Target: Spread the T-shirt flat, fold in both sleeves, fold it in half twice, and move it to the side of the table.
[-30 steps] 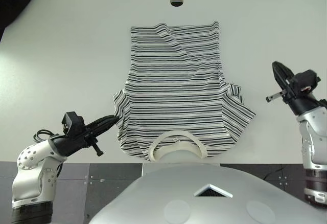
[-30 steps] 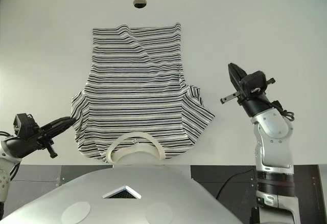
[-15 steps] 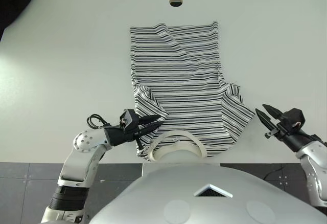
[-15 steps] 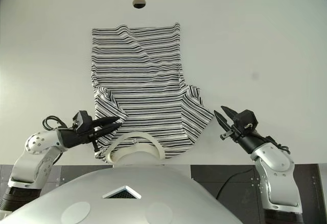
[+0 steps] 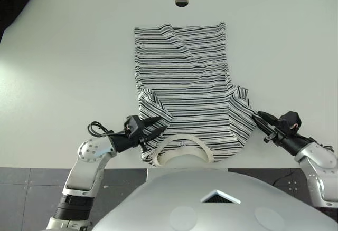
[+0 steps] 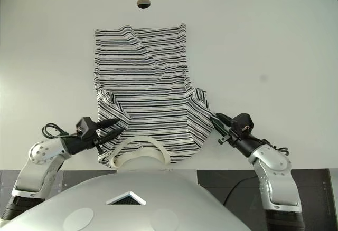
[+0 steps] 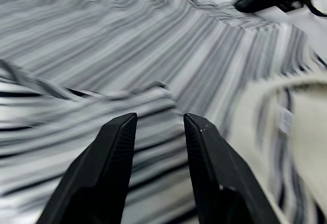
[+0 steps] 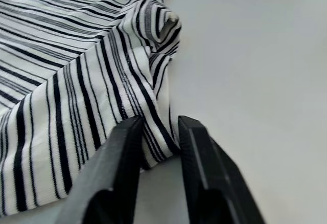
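The black-and-white striped T-shirt (image 5: 182, 78) lies on the white table (image 5: 68, 73), hem far, cream collar (image 5: 182, 149) at the near edge. Its left sleeve (image 5: 156, 104) is folded in over the body. The right sleeve (image 5: 244, 109) still sticks out. My left gripper (image 5: 160, 125) hovers open just left of the collar, over the folded sleeve, with nothing between its fingers (image 7: 122, 132). My right gripper (image 5: 257, 120) is open at the right sleeve's outer edge, and the sleeve hem (image 8: 158, 137) lies between its fingers (image 8: 122, 147).
A round cable hole (image 5: 181, 1) sits in the table beyond the shirt's hem. Bare tabletop spreads wide on the left and on the right (image 5: 296, 57). The table's near edge (image 5: 42, 166) runs just under both arms.
My left gripper carried the left sleeve inward over the shirt, let go, and has drawn back slightly. My right gripper came down and leftward until its fingers reached the right sleeve's edge.
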